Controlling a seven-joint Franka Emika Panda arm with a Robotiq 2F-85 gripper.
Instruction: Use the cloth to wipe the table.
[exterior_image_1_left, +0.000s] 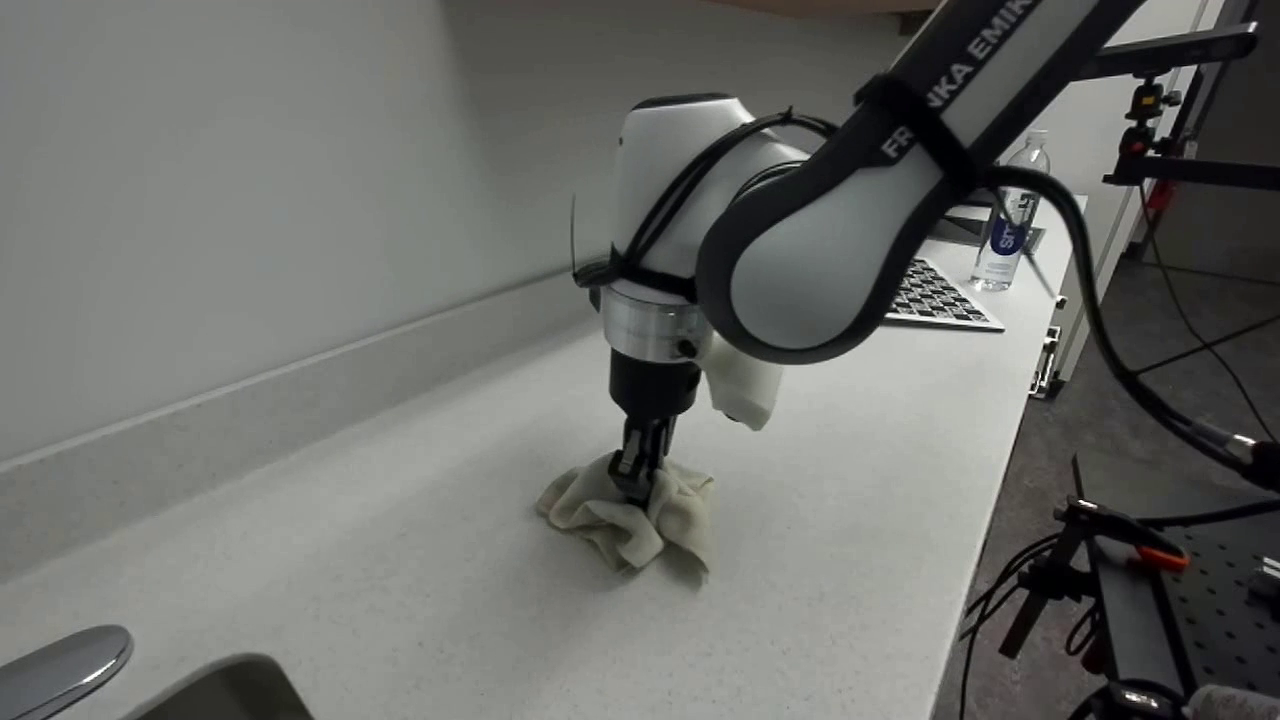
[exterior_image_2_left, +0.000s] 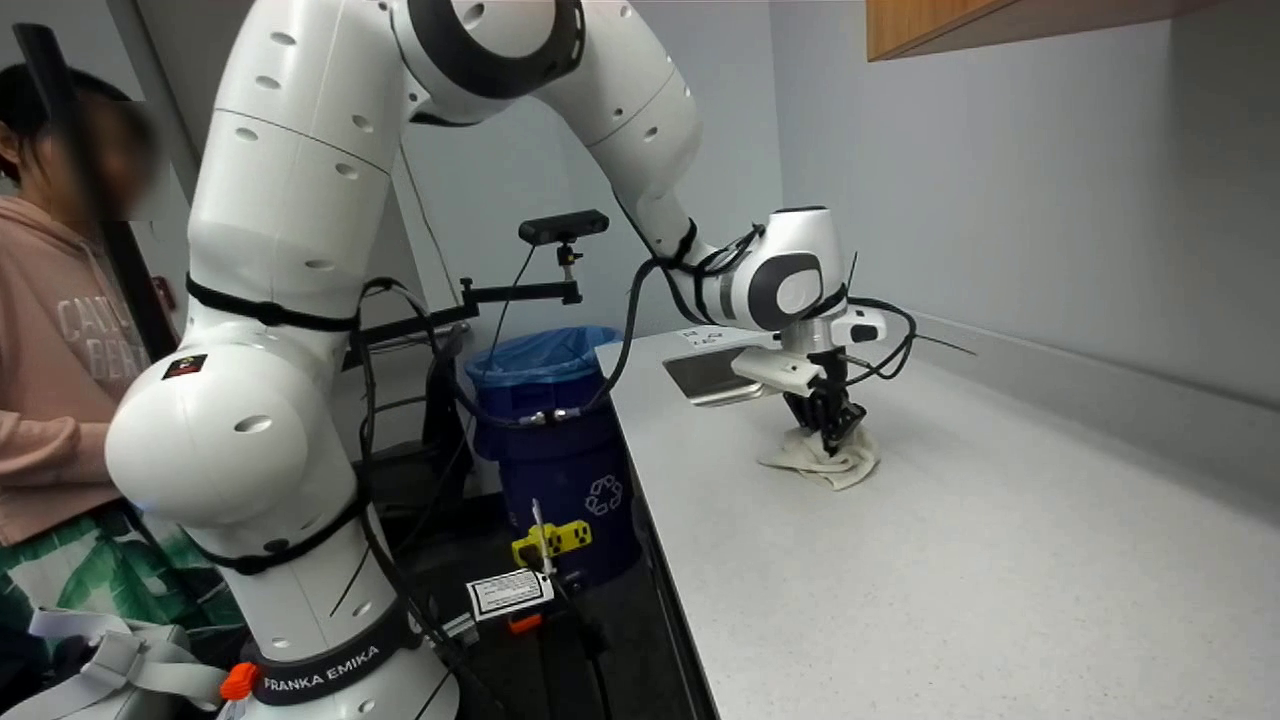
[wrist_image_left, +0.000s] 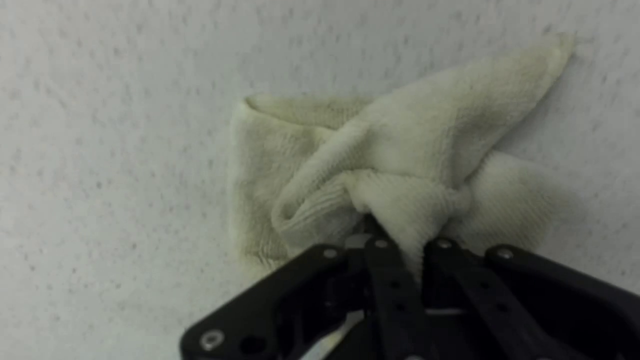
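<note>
A crumpled cream cloth lies bunched on the white speckled table. It also shows in an exterior view and in the wrist view, where its folds spread ahead of the fingers and one corner points to the upper right. My gripper points down into the middle of the cloth; it also shows in an exterior view. In the wrist view the gripper is closed on a pinched fold of the cloth between its fingers. The fingertips are hidden by the fabric. The cloth rests on the table.
A sink is set in the table, with a faucet beside it. A wall with a low backsplash runs along the table. A patterned board and a water bottle stand at the far end. A cabinet hangs above.
</note>
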